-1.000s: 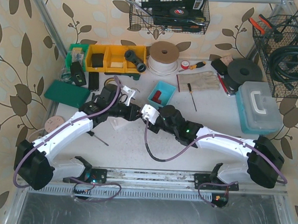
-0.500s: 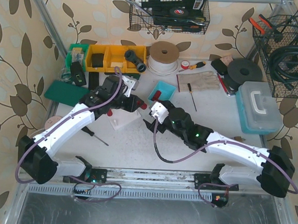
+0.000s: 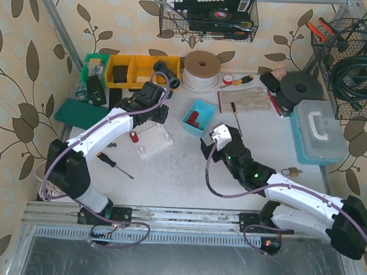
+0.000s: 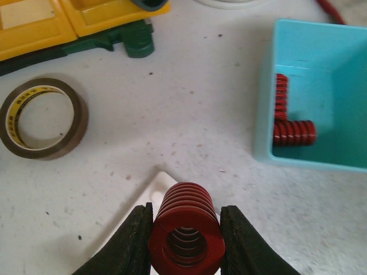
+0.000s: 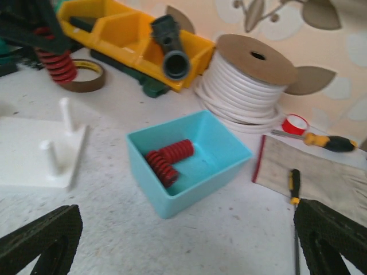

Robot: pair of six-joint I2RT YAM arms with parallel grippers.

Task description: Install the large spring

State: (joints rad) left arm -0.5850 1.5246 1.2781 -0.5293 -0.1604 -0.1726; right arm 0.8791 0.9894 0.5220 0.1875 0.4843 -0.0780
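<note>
1. My left gripper (image 4: 184,243) is pinching the large spring (image 4: 186,206). A dark finger (image 4: 131,243) presses each side of its red coils, and my wrist camera looks straight down its bore.
2. The spring is off the table, over a corner of the white base plate (image 4: 163,182). It is on none of the pegs.
3. From my right wrist camera, the same spring (image 5: 57,64) shows at the far left in my left fingers, just beside a roll of brown tape (image 5: 86,79) and beyond the base plate (image 5: 28,152). The two pegs (image 5: 66,114) in that view of the plate stand upright and bare.
4. My right gripper (image 5: 183,240) is spread as wide as it goes, with one finger at each lower corner of its view and nothing between them. It hangs above the bare table, near the blue bin (image 5: 229,166).
5. The blue bin holds smaller red springs (image 5: 169,157), lying crossed against one wall.
6. Behind the bin are yellow parts trays (image 5: 120,34) with a black pipe fitting (image 5: 172,48) resting on them, and a spool of white cable (image 5: 246,86).
7. To the right of the bin a black-handled screwdriver (image 5: 293,186) lies at the edge of a pale cloth (image 5: 327,177).
8. In the overhead view my left gripper (image 3: 149,105) is at the far side of the base plate (image 3: 152,142). My right gripper (image 3: 217,136) is well apart from it, on the other side of the blue bin (image 3: 200,107).
</note>
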